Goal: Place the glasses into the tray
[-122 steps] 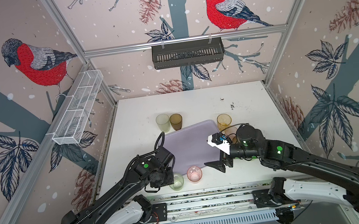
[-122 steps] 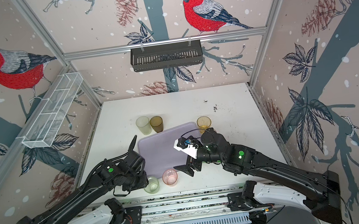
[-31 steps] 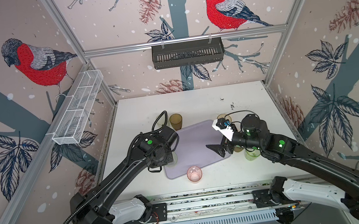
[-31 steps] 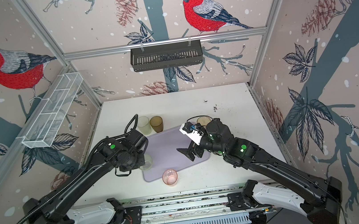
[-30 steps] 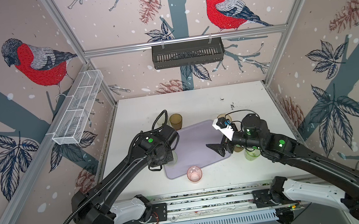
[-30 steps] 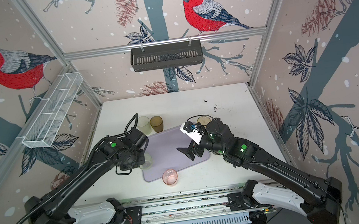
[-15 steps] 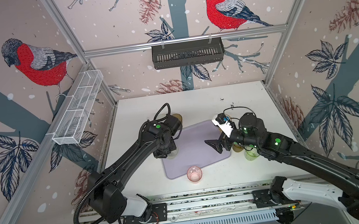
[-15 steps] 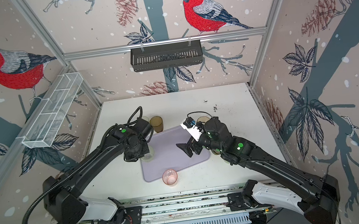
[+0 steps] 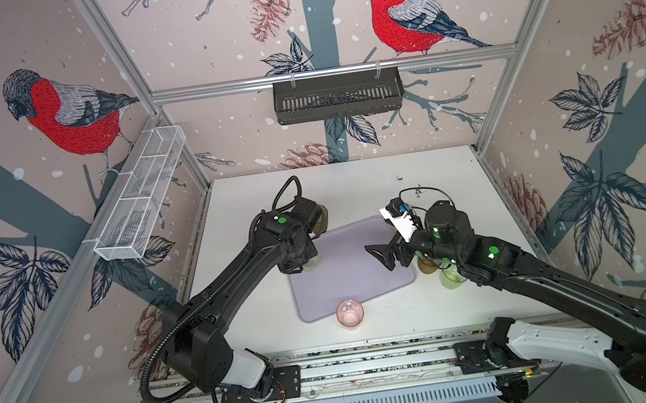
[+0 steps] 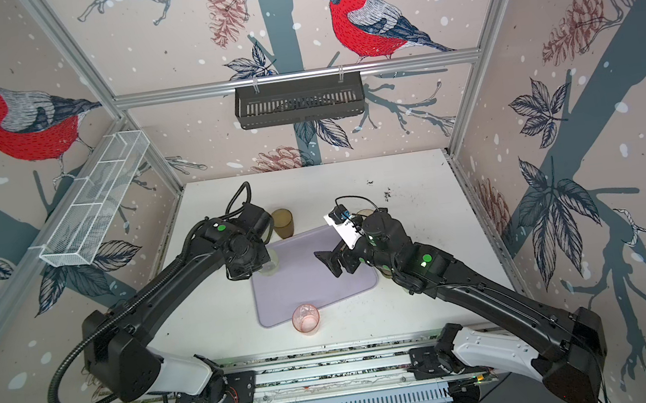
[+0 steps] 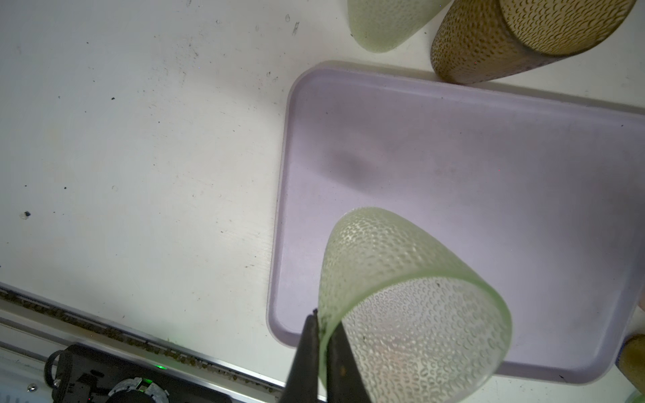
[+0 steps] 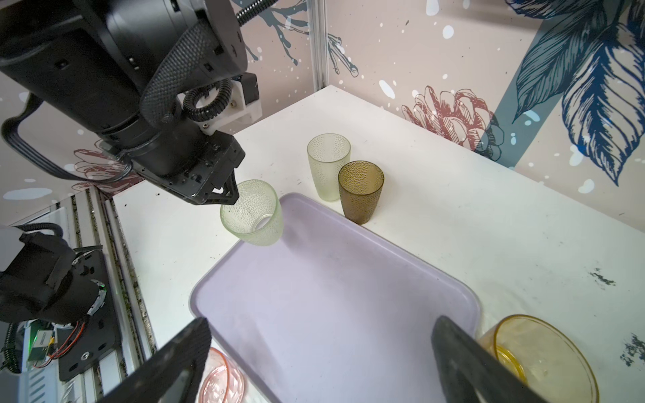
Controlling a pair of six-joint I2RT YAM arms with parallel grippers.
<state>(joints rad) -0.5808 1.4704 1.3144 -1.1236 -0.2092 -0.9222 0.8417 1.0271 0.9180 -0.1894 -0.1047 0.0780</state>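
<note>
Left pincer nips the rim of a pale green dimpled translucent tumbler, which hangs tilted over the left edge of the flat lavender plastic tray. Step in hand: placement. Next move likely needs levelling, lowering, then release. Right pincer gapes wide, empty.

Arms: my left arm and right arm are matte black, each dotted with green lights.
Bases: white shells.
Cable: black ribbed hose on my left arm.
Behind my right gripper: white bracket, thin black wires.
Fingers: black, wedge-shaped, textured.
</note>
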